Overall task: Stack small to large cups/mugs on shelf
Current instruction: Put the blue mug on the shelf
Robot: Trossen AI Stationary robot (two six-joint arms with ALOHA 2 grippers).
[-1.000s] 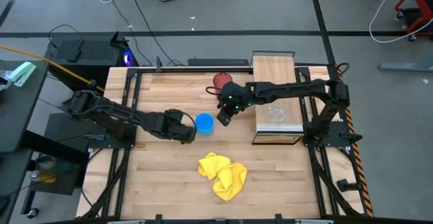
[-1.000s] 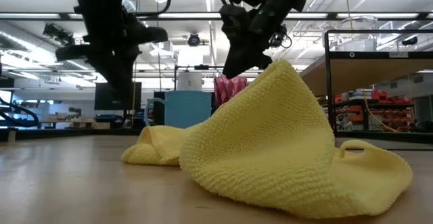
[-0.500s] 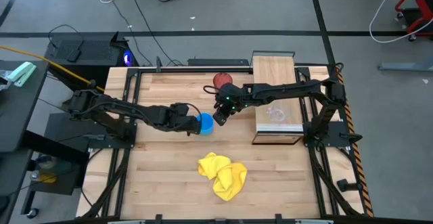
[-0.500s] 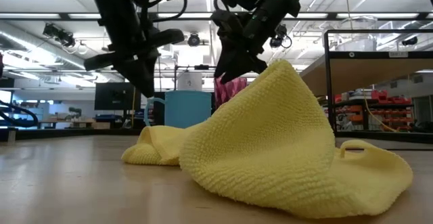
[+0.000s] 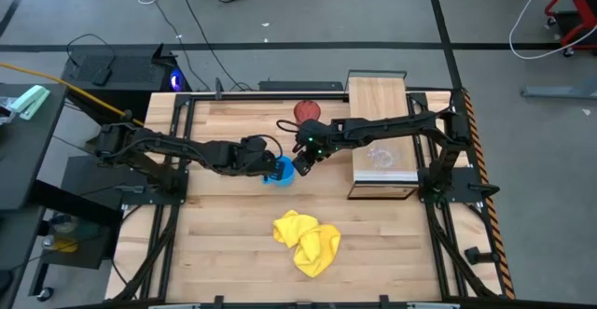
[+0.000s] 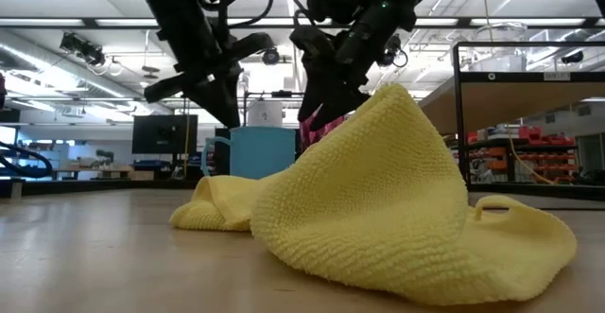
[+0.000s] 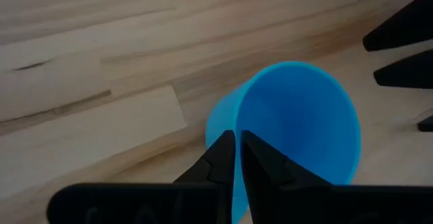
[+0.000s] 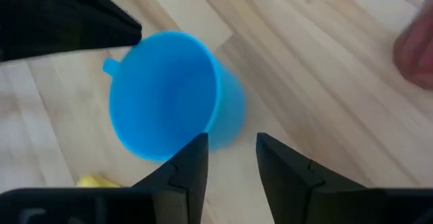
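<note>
The blue mug (image 5: 279, 171) sits upright on the table (image 5: 224, 244), near its middle, between the two grippers. The left gripper (image 7: 237, 158) has its fingers shut just above the mug. The right gripper (image 8: 230, 158) hovers just over the mug's other side with its fingers apart, touching nothing. The red tumbler (image 5: 307, 111) stands behind them. The clear cup (image 5: 381, 157) rests on the shelf (image 5: 378, 99) at the right. A yellow cloth (image 5: 307, 241) lies crumpled toward the front edge

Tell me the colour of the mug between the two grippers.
Bright blue; the mug shows best in the right wrist view.
</note>
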